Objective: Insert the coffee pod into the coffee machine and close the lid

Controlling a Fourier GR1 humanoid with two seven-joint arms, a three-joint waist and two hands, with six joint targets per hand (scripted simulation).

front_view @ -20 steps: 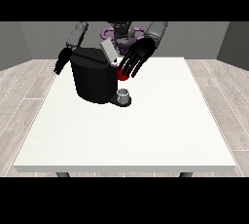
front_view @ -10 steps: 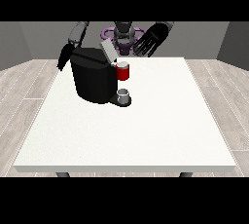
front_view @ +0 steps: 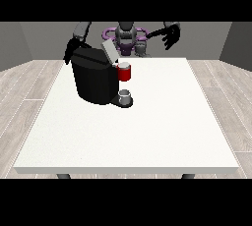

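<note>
The black coffee machine (front_view: 96, 80) stands at the table's back left. Its grey lid (front_view: 109, 51) is tilted up. A red thing at the machine (front_view: 124, 73) sits at the front top. Below it, a small grey thing (front_view: 125, 95) rests on the machine's base; I cannot tell whether it is the pod. The hand at the view's right (front_view: 171, 35) hangs in the air, well right of the machine, with its fingers spread and holding nothing. The hand at the view's left (front_view: 70, 52) is at the machine's back left corner, partly hidden by it.
The white table (front_view: 147, 127) stretches wide towards the camera in front of the machine. The robot's body (front_view: 126, 37) stands behind the far edge.
The hand at the view's right has lifted off the red thing at the machine and swung up and to the right. The hand at the view's left has moved up and to the right.
</note>
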